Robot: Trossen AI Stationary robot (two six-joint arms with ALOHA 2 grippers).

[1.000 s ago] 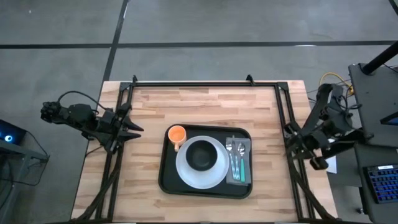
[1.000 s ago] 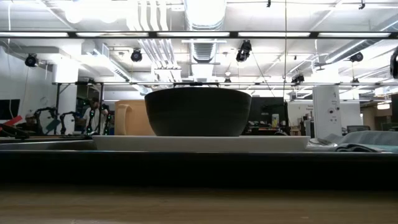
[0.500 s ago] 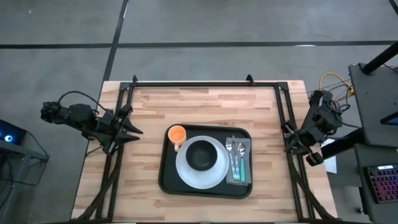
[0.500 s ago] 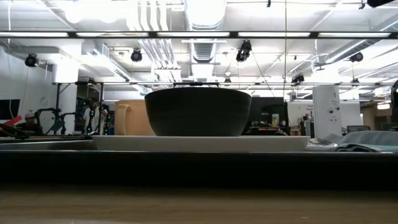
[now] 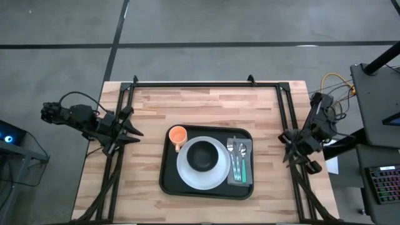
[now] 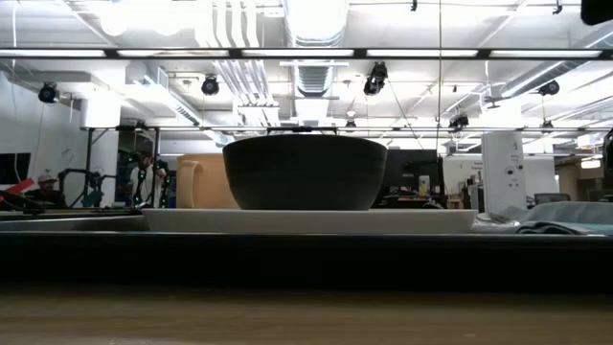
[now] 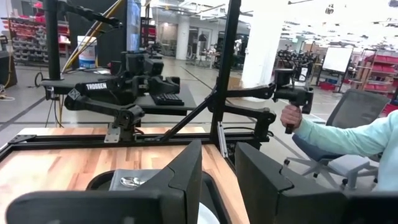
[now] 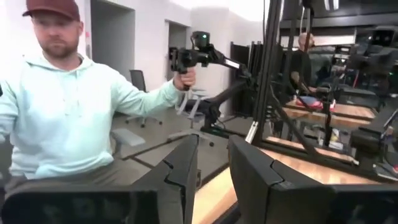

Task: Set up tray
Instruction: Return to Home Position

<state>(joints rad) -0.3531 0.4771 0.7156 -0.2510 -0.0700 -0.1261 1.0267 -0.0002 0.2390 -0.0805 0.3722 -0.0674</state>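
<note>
The black tray lies on the table's near middle. On it stand a white plate carrying a black bowl, an orange cup at the far-left corner, and a grey napkin with cutlery on its right side. In the low view the bowl sits on the plate above the tray's rim. My left gripper hovers open at the table's left edge. My right gripper hovers open at the right edge. Neither touches anything.
A black frame runs along the table's far edge and both sides. Bare wood lies between the tray and the far edge. A person beside the table holds a handle; the hand also shows in the left wrist view.
My right gripper has sunk lower at the table's right edge, turning as it went. The tray and everything on it have kept their places.
</note>
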